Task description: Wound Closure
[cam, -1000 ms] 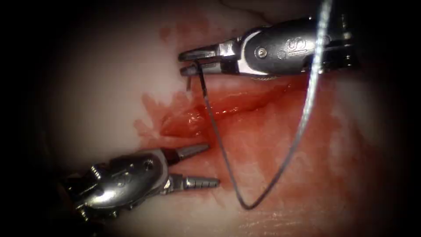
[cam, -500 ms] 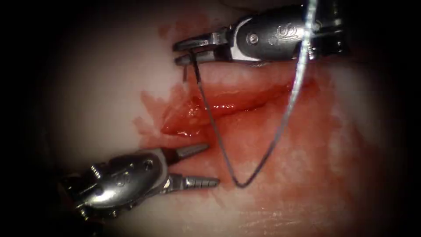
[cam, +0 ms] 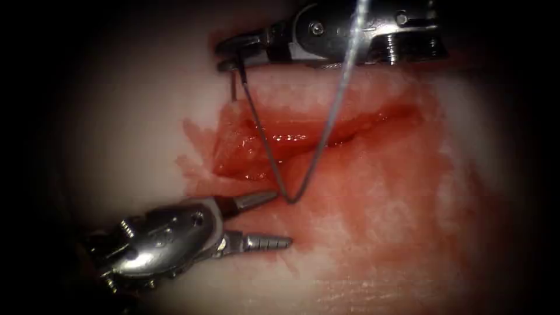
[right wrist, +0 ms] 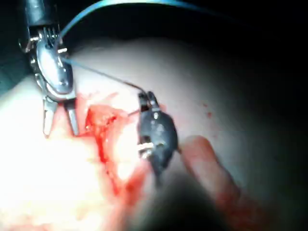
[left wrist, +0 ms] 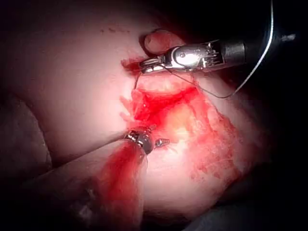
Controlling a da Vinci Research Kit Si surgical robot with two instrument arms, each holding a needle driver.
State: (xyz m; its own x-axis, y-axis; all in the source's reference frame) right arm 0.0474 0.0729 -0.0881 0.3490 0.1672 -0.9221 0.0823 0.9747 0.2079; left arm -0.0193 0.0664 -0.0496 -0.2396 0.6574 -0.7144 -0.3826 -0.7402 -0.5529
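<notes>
My right tool (cam: 220, 57) reaches in above the cut (cam: 303, 137), its jaws shut on the needle (cam: 234, 88). A short dark piece of the needle hangs below the jaws, clear of the tissue (cam: 379, 221), off the cut's upper left end. Thread (cam: 265, 143) runs from these jaws down across the cut, bends sharply beside my left tool, then climbs away. My left tool (cam: 283, 217) rests below the cut's left end, jaws open and holding nothing. The left wrist view shows the right tool (left wrist: 142, 66) and left tool (left wrist: 161, 134); the right wrist view shows the right tool (right wrist: 147, 97) and left tool (right wrist: 60, 130).
Red fluid (cam: 245, 151) pools in the cut's left part and stains the tissue below and to the right. The thread's long strand (cam: 344, 81) crosses in front of the right tool's wrist.
The right tool has moved up and to the left with the needle. The thread's loop has shortened, its bend sliding up to beside the left tool. The left tool has stayed put.
</notes>
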